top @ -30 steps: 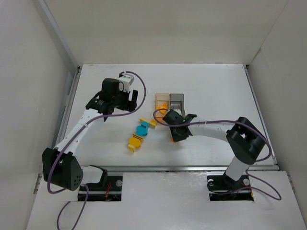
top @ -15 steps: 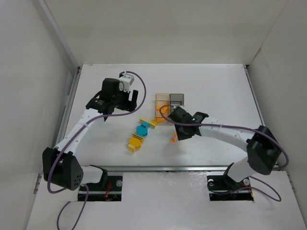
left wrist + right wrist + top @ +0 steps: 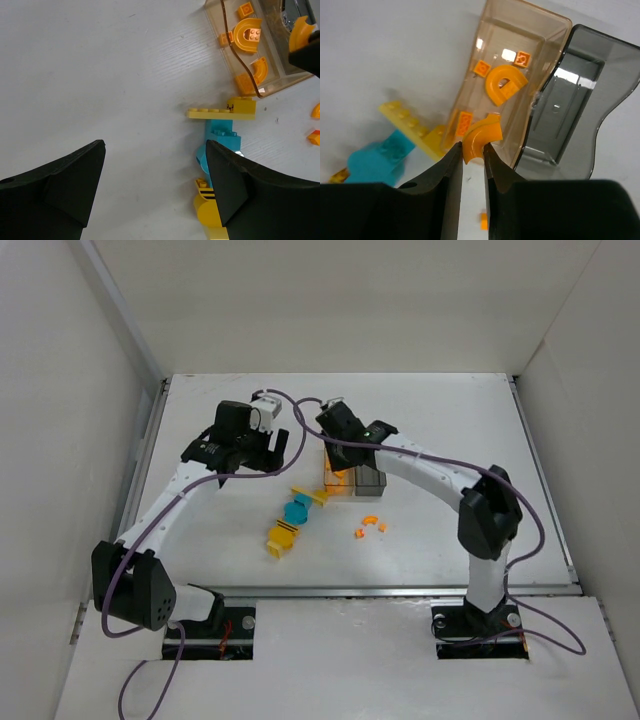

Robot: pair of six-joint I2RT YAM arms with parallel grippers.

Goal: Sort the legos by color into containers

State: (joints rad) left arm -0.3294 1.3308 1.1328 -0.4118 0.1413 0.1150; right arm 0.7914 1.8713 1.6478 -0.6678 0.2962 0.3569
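Observation:
My right gripper (image 3: 472, 150) is shut on an orange curved lego (image 3: 481, 135), held over the near end of the amber container (image 3: 520, 55), which has several orange pieces in it. The smoky grey container (image 3: 585, 100) joined beside it looks empty. In the top view that gripper (image 3: 338, 448) hangs above the containers (image 3: 352, 478). My left gripper (image 3: 155, 185) is open over bare table, left of a yellow plate (image 3: 220, 111), a teal lego (image 3: 220, 145) and a yellow striped lego (image 3: 207, 205).
Small orange pieces (image 3: 368, 526) lie loose on the table in front of the containers. The yellow and teal legos form a diagonal row (image 3: 294, 515) between the arms. A purple cable (image 3: 235, 45) crosses the amber container. White walls enclose the table.
The right arm has swung from the front of the table back over the amber container, carrying the orange curved lego. Small orange pieces stay where it was. The left arm has barely moved.

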